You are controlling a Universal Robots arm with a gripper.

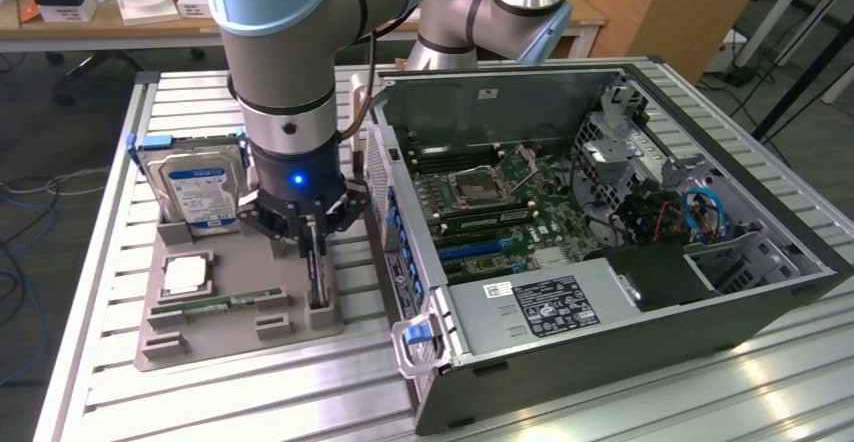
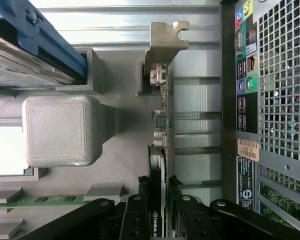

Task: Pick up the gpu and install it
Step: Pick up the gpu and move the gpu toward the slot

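Note:
The gpu (image 1: pixel 318 277) stands on its long edge in a slot of the grey holder tray (image 1: pixel 227 347), beside the open computer case (image 1: pixel 601 262). In the wrist view I look along its top edge: dark board (image 2: pixel 162 125) with the silver bracket (image 2: pixel 163 42) at the far end. My gripper (image 1: pixel 312 237) has come straight down over the card. Its black fingers (image 2: pixel 140 212) press against both faces of the board, so the gripper (image 2: pixel 160 212) is shut on it. The card still sits in its slot.
On the same tray stand a silver hard drive (image 1: pixel 200 187) with a blue-white label, a processor (image 1: pixel 184 275) and a green memory stick (image 1: pixel 220 304). The case's perforated rear panel (image 2: pixel 275 100) is close beside the card. The motherboard (image 1: pixel 494 212) lies exposed inside.

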